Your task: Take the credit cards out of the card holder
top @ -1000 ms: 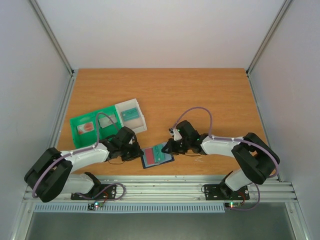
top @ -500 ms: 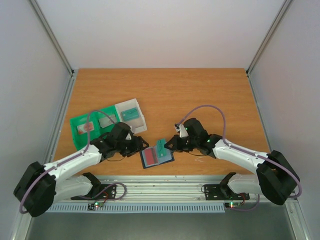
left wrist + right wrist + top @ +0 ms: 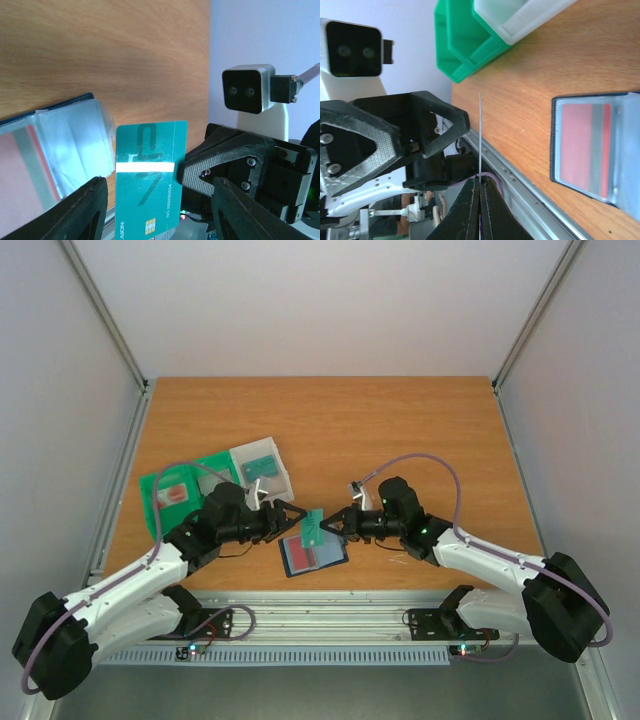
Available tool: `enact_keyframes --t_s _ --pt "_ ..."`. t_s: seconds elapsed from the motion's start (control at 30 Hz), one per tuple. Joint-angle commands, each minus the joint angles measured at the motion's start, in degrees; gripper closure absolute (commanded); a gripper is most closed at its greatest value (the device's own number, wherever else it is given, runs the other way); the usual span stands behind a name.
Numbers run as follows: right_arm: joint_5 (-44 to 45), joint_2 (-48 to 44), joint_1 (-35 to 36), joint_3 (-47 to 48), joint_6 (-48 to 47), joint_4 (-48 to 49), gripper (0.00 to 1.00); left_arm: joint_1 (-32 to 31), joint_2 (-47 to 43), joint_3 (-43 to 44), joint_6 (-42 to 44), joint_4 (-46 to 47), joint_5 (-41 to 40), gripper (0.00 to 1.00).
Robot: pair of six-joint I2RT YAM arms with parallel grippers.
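Observation:
My right gripper [image 3: 331, 524] is shut on the edge of a teal credit card [image 3: 314, 528] and holds it upright above the table; in the right wrist view the card [image 3: 480, 135] shows edge-on above the shut fingertips [image 3: 480, 197]. My left gripper [image 3: 296, 513] is open, its fingers on either side of the card [image 3: 150, 175]. The dark card holder [image 3: 314, 556] lies open on the table below, with a red card showing in its clear pocket [image 3: 582, 145]. The holder also shows in the left wrist view [image 3: 55, 150].
A green bin [image 3: 205, 472] holding a pale card with a red mark [image 3: 172, 495] and a white bin [image 3: 283, 483] holding a teal card [image 3: 262, 468] stand left of the grippers. The table's near edge and metal rail [image 3: 330, 610] run just below the holder.
The right gripper has pulled the teal card out of the holder and lifted it. The left arm has swung right and up until its open fingers flank the card.

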Motion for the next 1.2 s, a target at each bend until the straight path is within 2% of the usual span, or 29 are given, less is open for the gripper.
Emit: enact_keyframes --t_s 0.0,0.1,0.2,0.37,0.4,0.43,0.57,0.67,0.83,0.97,1.17 --pt "-2.4 -1.5 -0.3 -1.2 4.4 7.2 0.99 0.2 -0.2 -1.6 -1.0 5.7 1.2 0.42" --pt "-3.0 -1.4 -0.3 -1.7 5.2 9.0 0.99 0.2 1.3 -2.7 -2.0 10.4 2.9 0.43" --pt "-3.8 -1.3 -0.2 -2.1 5.6 10.6 0.99 0.1 2.4 -3.1 -3.6 14.8 4.8 0.51" --pt "-6.0 -1.8 -0.3 -2.4 3.8 11.2 0.98 0.2 2.0 -4.0 -4.2 19.3 5.7 0.91" --pt "-6.4 -2.2 -0.3 -2.3 2.9 10.2 0.97 0.2 1.9 -4.4 -4.3 20.5 6.1 0.97" --pt "-6.7 -2.7 -0.2 -2.0 1.3 8.5 0.95 0.1 1.9 -4.7 -4.4 22.2 6.6 0.99" --pt "-7.0 -5.9 -0.3 1.7 -6.9 -4.0 0.82 0.1 1.3 -5.5 -3.3 24.7 8.8 1.00" --pt "-5.1 -9.3 -0.2 6.3 -15.1 -18.2 0.73 0.1 1.3 -4.6 -0.8 24.4 12.6 1.00" --pt "-2.3 -11.7 -0.3 16.3 -28.7 -40.5 0.62 0.1 1.8 0.1 7.5 16.0 19.3 1.00" --pt "-4.0 -9.1 -0.3 24.3 -37.7 -51.5 0.60 0.1 1.8 3.0 13.8 8.9 22.9 1.00" --pt "-7.1 -4.9 -0.3 29.8 -42.3 -56.3 0.63 0.1 2.1 4.4 16.8 6.9 30.5 1.00"
